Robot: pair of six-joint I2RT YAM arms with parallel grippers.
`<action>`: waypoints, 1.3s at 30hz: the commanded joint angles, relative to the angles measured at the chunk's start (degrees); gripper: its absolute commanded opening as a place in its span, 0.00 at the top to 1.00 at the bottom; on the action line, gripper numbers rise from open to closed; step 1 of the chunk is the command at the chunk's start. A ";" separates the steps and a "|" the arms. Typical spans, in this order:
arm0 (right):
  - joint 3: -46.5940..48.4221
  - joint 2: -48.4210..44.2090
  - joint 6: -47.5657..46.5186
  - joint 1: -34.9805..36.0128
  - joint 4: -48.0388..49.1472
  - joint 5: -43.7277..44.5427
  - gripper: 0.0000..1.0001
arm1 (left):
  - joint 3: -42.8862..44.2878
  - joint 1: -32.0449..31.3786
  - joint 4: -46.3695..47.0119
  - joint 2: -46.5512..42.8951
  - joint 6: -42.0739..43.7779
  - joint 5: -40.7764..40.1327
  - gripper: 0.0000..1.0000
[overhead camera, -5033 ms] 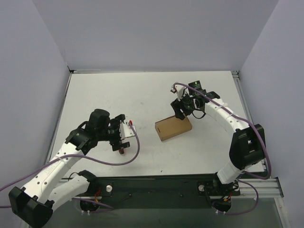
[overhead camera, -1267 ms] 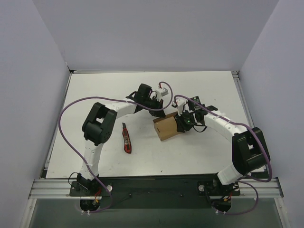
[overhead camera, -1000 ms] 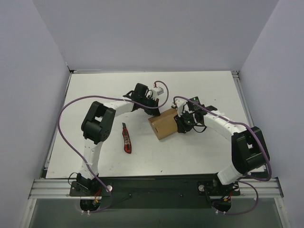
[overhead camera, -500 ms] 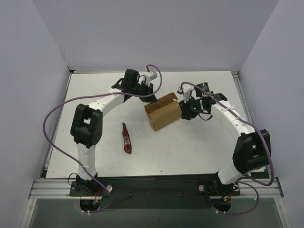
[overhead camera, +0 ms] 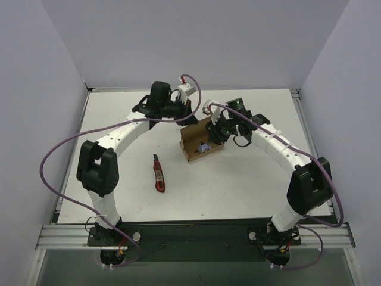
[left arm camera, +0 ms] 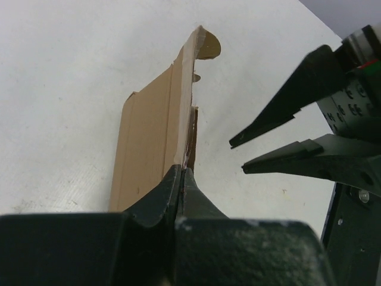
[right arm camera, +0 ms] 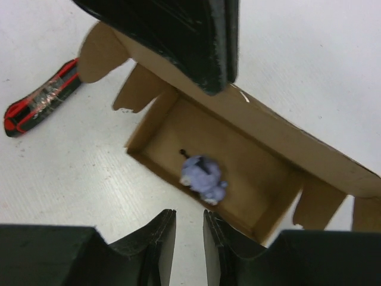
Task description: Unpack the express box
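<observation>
Red-and-black utility knife (overhead camera: pixel 158 173) lies on the white counter (overhead camera: pixel 250 179) on the near side, left of the box and apart from it. Express box (overhead camera: pixel 196 156) sits mid-counter, open, side flaps folded out. A small bluish-purple crumpled lump (right arm camera: pixel 202 176) rests on its floor. Right end effector (right arm camera: pixel 187 217) hangs just beside the box edge, fingers a narrow gap apart, gripping nothing. Farther back, left end effector (left arm camera: pixel 181 173) is pinched tight on the edge of the raised lid flap, holding it up.
</observation>
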 commanded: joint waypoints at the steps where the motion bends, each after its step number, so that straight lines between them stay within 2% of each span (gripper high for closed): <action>1: -2.23 1.33 1.00 0.08 5.34 5.43 0.72 | -0.60 0.68 1.00 -0.88 -3.59 0.81 1.00; 2: -2.75 1.68 1.00 0.08 5.44 5.97 0.71 | -1.22 0.94 1.35 -0.70 -4.47 0.90 1.00; 7: -5.66 1.68 -0.14 0.26 5.35 6.15 0.54 | -4.73 3.05 5.22 -1.14 -12.11 2.39 1.00; 10: -6.80 1.33 -1.28 0.35 4.74 3.70 0.43 | -7.19 4.02 7.33 -1.40 -14.83 4.50 1.00; 12: -6.98 1.68 -3.21 0.35 3.42 -1.21 0.39 | -8.60 4.29 8.99 -1.67 -15.99 5.64 1.00; 29: 0.49 13.98 -0.67 1.22 4.29 -7.38 0.35 | -11.59 5.69 11.37 -1.32 -18.71 8.37 1.00; 32: 1.11 15.65 -1.37 2.01 5.17 -6.51 0.23 | -12.21 6.92 13.30 -0.44 -21.43 9.77 1.00; 33: 1.11 16.00 -1.63 2.28 6.04 -6.15 0.12 | -12.73 7.27 13.75 -0.26 -22.75 9.95 1.00; 34: 1.02 16.70 -1.81 2.54 6.40 -5.80 0.08 | -12.91 7.54 14.36 0.00 -23.54 10.91 1.00; 39: 0.67 18.73 -5.40 5.00 8.24 0.68 0.04 | -13.61 9.73 18.76 2.11 -27.41 13.73 1.00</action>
